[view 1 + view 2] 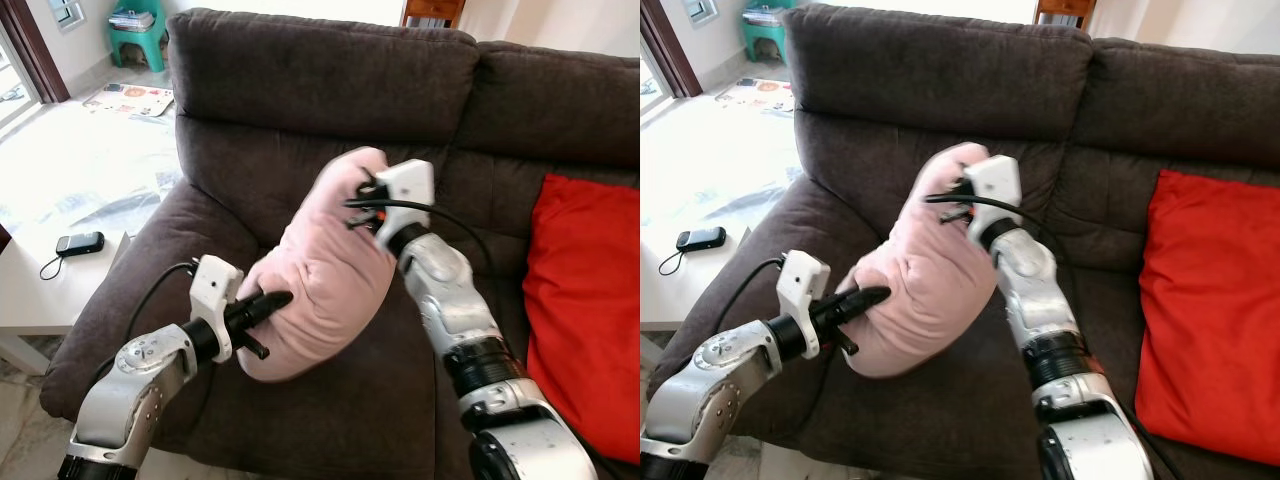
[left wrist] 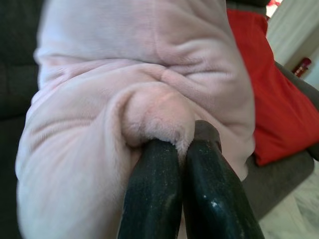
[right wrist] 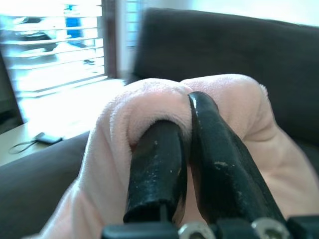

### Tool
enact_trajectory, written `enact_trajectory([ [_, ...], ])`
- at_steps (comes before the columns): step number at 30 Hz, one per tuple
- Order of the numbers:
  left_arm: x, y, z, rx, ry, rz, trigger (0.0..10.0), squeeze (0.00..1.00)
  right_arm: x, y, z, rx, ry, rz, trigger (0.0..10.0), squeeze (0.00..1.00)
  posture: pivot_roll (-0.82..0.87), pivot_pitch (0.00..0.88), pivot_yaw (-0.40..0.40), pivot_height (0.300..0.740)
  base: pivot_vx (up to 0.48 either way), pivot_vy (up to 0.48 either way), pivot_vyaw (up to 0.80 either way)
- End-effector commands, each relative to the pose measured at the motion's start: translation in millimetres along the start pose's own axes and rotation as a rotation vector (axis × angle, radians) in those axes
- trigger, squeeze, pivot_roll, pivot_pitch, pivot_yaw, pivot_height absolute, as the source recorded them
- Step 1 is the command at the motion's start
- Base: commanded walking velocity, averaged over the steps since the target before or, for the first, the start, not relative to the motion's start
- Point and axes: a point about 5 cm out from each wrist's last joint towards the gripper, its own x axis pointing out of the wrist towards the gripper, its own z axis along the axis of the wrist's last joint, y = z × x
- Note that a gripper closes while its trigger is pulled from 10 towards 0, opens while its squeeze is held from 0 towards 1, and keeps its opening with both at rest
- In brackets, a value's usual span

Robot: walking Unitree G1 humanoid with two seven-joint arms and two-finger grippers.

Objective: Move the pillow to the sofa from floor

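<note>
Red cushion [image 1: 585, 330] leans against the right backrest of the dark brown sofa [image 1: 330, 90]. White side table [image 1: 40, 290] at the left carries a black phone [image 1: 79, 243]; far left, a teal stool [image 1: 140, 35] and papers on the floor [image 1: 128, 98]. Pale pink pillow [image 1: 320, 275], soft, plush, heavily creased, is held above the left seat. Left gripper [image 1: 278, 298] pinches a fold at its lower left; right gripper [image 3: 187, 107] clamps its upper edge. No readable writing.
</note>
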Motion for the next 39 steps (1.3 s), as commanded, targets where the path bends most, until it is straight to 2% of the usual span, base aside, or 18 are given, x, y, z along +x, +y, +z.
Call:
enact_trajectory([
  [1,5.8,-17.6,22.6,0.042,-0.093,-0.108,10.0,0.0,11.2,31.5,9.4,-0.025,-0.019,0.172,10.0,0.0,0.08,0.039,-0.062,0.74,0.0,0.0,0.0],
  [4,5.8,-18.1,22.7,0.04,-0.093,-0.102,10.0,0.0,13.0,38.8,9.9,-0.026,-0.02,0.199,10.0,0.0,0.09,0.04,-0.065,0.74,0.0,0.0,0.0],
  [8,5.2,-18.3,23.0,0.039,-0.09,-0.102,10.0,0.0,12.7,39.4,8.1,-0.022,-0.01,0.204,10.0,0.0,0.09,0.041,-0.068,0.74,0.0,0.0,0.0],
  [9,4.9,-18.1,22.9,0.039,-0.088,-0.101,10.0,0.0,12.8,38.6,8.0,-0.018,-0.009,0.2,10.0,0.6,0.09,0.041,-0.068,0.74,0.0,0.0,0.0],
  [10,4.9,-18.1,22.9,0.039,-0.087,-0.101,10.0,0.0,12.9,38.0,8.1,-0.017,-0.009,0.197,10.0,0.6,0.09,0.041,-0.068,0.74,0.0,0.0,0.0],
  [11,4.9,-18.0,23.0,0.038,-0.087,-0.101,10.0,0.0,13.1,37.7,8.6,-0.018,-0.01,0.196,10.0,1.0,0.09,0.042,-0.066,0.74,0.0,0.0,0.0],
  [22,8.8,-22.2,23.5,0.035,-0.089,-0.121,10.0,0.0,14.8,39.8,13.7,-0.033,-0.032,0.204,10.0,1.0,0.09,0.041,-0.064,0.74,0.0,0.0,0.0],
  [36,11.0,-24.4,22.4,0.023,-0.097,-0.123,10.0,0.0,12.3,37.8,7.7,-0.078,-0.008,0.201,10.0,1.0,0.09,0.041,-0.068,0.74,0.0,0.0,0.0],
  [37,11.2,-24.0,21.8,0.02,-0.097,-0.12,10.0,0.0,11.9,36.7,7.4,-0.085,-0.007,0.191,10.0,0.75,0.09,0.042,-0.068,0.74,0.0,0.0,0.0],
  [39,11.2,-23.8,21.6,0.02,-0.096,-0.119,10.0,0.0,11.8,36.2,7.3,-0.087,-0.007,0.187,10.0,0.75,0.09,0.042,-0.068,0.74,0.0,0.0,0.0],
])
